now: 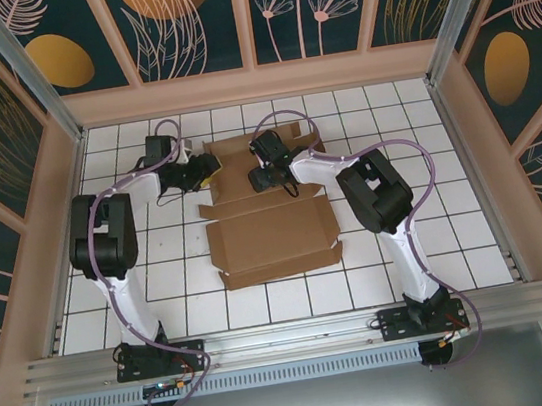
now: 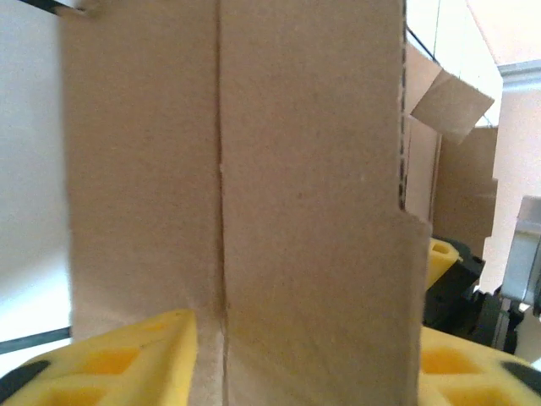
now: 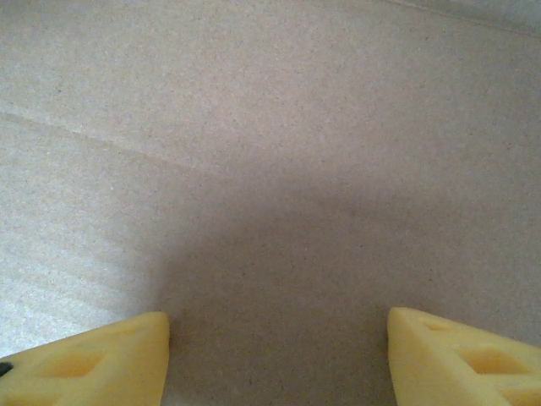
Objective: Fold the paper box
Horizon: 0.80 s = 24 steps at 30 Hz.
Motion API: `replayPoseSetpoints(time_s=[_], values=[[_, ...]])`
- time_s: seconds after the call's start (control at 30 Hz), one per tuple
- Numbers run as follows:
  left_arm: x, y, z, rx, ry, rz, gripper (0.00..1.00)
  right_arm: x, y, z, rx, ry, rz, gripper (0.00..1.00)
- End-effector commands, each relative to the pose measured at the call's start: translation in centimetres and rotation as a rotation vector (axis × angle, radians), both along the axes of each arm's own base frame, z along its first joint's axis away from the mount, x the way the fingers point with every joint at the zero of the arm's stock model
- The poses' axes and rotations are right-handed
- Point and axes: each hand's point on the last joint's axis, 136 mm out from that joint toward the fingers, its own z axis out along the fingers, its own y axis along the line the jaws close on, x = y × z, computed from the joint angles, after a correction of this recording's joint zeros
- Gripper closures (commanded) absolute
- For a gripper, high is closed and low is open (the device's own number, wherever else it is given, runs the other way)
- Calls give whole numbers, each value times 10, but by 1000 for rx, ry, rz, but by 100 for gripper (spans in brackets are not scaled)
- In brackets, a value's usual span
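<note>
From above, the box point(image 1: 276, 241) lies flat in the middle of the tiled table point(image 1: 436, 230). The left gripper point(image 1: 204, 172) is at its far left edge and the right gripper point(image 1: 264, 179) over its far panel.

Left wrist: a creased panel of the box point(image 2: 313, 211) stands upright between spread yellow fingers point(image 2: 127, 364).

Right wrist: the fingers point(image 3: 93, 364) are wide apart, close over the box's bare face point(image 3: 270, 152).

floor point(image 1: 436, 230): white tiles | walls point(image 1: 195, 22): dark floral panels
</note>
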Motion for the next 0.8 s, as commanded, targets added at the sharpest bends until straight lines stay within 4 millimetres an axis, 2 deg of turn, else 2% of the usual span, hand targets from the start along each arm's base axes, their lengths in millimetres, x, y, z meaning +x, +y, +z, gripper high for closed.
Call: replayPoseSetpoints(time_s=[0.0, 0.2, 0.37, 0.57, 0.63, 0.77], values=[[-2, -17, 0, -11, 19, -48, 40, -89, -37, -97, -169, 385, 45, 33], [1, -35, -6, 23, 27, -73, 34, -90, -36, -96, -167, 386, 43, 34], [6, -28, -36, 101, 86, -45, 32, -90, -38, -95, -171, 382, 39, 33], [0, -20, -65, 152, 135, -34, 32, -90, -40, -95, -169, 382, 34, 32], [3, -19, -56, 155, 110, -26, 32, -90, -39, -94, -166, 381, 35, 32], [16, -12, -1, 193, -6, 9, 33, -89, -41, -92, -167, 376, 31, 32]])
